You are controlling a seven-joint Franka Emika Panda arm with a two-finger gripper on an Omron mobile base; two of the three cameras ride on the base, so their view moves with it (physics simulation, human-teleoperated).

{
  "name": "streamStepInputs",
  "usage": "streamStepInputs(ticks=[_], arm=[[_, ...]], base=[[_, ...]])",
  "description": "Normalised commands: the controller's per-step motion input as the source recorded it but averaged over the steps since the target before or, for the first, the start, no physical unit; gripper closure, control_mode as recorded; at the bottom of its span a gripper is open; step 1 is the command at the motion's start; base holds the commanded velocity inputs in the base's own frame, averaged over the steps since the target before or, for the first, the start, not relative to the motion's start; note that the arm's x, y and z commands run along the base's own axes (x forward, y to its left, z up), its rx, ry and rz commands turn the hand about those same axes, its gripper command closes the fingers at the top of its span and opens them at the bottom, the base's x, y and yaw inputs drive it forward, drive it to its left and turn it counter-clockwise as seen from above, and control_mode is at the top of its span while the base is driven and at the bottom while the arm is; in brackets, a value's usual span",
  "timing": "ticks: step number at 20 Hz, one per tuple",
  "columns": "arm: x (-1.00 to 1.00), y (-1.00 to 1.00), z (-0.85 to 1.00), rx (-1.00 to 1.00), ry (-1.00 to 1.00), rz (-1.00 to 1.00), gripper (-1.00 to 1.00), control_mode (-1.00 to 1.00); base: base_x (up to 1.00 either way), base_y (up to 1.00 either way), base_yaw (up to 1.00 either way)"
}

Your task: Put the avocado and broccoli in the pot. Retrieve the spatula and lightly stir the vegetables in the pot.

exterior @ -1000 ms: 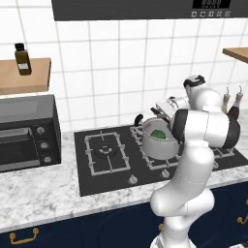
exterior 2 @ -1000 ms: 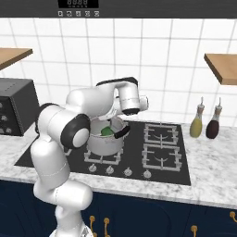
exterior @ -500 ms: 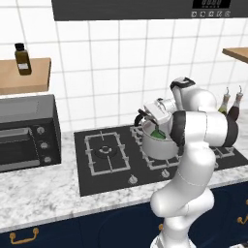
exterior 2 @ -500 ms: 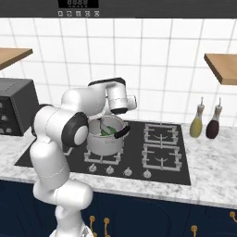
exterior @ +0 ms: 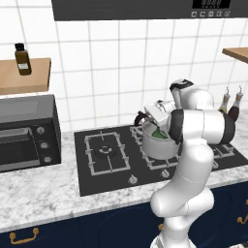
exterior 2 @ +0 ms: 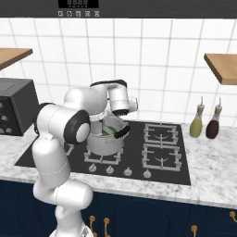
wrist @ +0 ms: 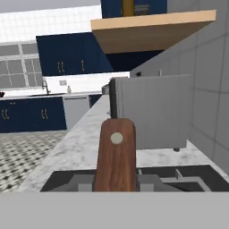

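The steel pot (exterior: 159, 145) (exterior 2: 104, 142) stands on the front right burner of the hob as the left base view shows it, with its black side handle (exterior 2: 121, 132) towards the back left. Green vegetables (exterior: 158, 133) (exterior 2: 108, 132) lie inside it; I cannot tell the avocado from the broccoli. My gripper (exterior: 151, 116) (exterior 2: 115, 119) hangs over the pot's mouth, shut on the spatula. The spatula's brown handle (wrist: 115, 154) stands upright close before the hand camera. Its blade is hidden.
A grey toaster oven (exterior: 24, 131) (wrist: 152, 112) sits on the marble counter left of the black hob (exterior: 106, 152). Two bottles (exterior 2: 206, 121) stand right of the hob. A brown bottle (exterior: 22, 58) rests on the wooden wall shelf.
The hand has swung a little to the left and down over the pot, carrying the spatula. The pot has stayed in place.
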Motion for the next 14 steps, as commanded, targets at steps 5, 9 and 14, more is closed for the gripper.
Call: streamStepInputs(ticks=[5, 9, 14], arm=[[0.00, 0.03, 0.01, 0.10, -0.21, -0.33, 1.00, -1.00], [0.01, 0.17, 0.18, 0.07, -0.27, -0.40, 1.00, -1.00], [0.00, 0.01, 0.20, 0.11, -0.12, -0.53, 1.00, -1.00]], base=[[0.00, 0.00, 0.00], [0.00, 0.00, 0.00], [0.00, 0.00, 0.00]])
